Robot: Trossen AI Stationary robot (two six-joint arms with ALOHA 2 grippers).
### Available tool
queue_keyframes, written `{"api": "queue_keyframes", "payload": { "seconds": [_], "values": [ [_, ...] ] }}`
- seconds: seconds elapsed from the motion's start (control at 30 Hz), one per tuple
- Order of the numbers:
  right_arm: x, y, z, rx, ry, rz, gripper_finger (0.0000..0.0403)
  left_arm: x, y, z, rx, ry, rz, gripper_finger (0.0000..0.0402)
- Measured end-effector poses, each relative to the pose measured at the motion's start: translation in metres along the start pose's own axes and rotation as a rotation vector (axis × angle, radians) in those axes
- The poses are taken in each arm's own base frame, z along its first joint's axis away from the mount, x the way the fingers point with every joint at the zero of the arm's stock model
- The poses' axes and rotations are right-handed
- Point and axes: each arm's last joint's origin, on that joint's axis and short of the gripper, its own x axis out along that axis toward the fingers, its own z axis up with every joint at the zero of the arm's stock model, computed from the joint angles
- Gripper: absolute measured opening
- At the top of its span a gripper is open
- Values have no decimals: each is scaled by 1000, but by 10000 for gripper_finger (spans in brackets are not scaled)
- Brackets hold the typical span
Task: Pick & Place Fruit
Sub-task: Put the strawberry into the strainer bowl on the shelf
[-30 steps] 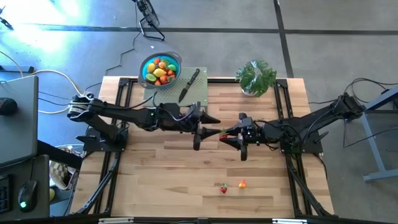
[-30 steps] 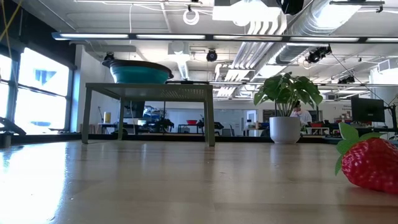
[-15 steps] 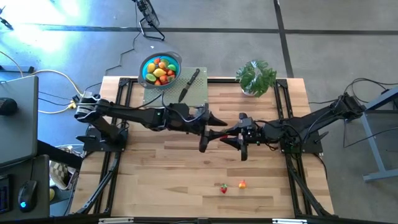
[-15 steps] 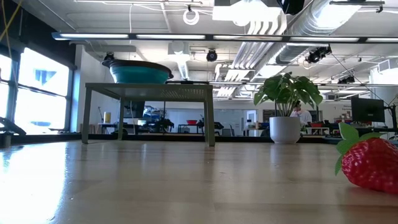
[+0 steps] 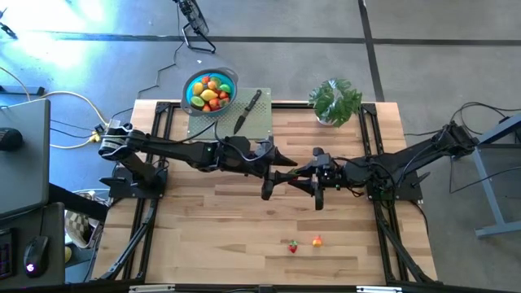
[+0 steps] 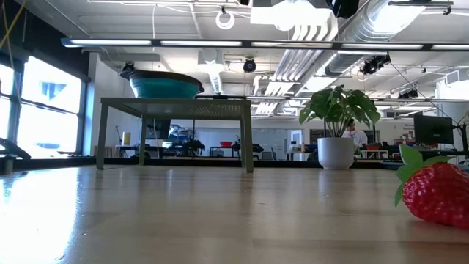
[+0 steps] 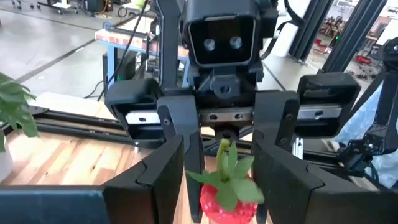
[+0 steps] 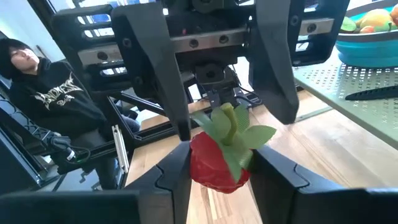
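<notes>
Red strawberry (image 8: 219, 163) with green leaves; blue bowl (image 5: 190, 85) of yellow, orange, red and green fruit (image 5: 208, 93); pale striped wood bench (image 5: 203, 220); perforated green stand (image 5: 262, 124); black arms.

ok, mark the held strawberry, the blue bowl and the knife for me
held strawberry (image 8: 217, 158): right wrist view, on its red body.
blue bowl (image 5: 189, 84): high view, on its left rim.
knife (image 5: 251, 102): high view, on the black handle.

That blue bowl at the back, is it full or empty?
Full: the high view shows the blue bowl heaped with yellow, orange, red and green fruit.
</notes>
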Motion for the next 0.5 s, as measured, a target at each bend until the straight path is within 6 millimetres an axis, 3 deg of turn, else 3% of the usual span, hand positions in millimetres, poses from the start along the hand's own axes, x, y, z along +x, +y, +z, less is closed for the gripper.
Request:
{"api": "queue_keyframes", "payload": {
  "seconds": [0.2,0.5],
  "values": [
    [0,0,0,1,0,0,127,0,1,-3,-25,31,8,174],
    [0,0,0,1,0,0,127,0,1,-3,-26,27,7,111]
  ]
}}
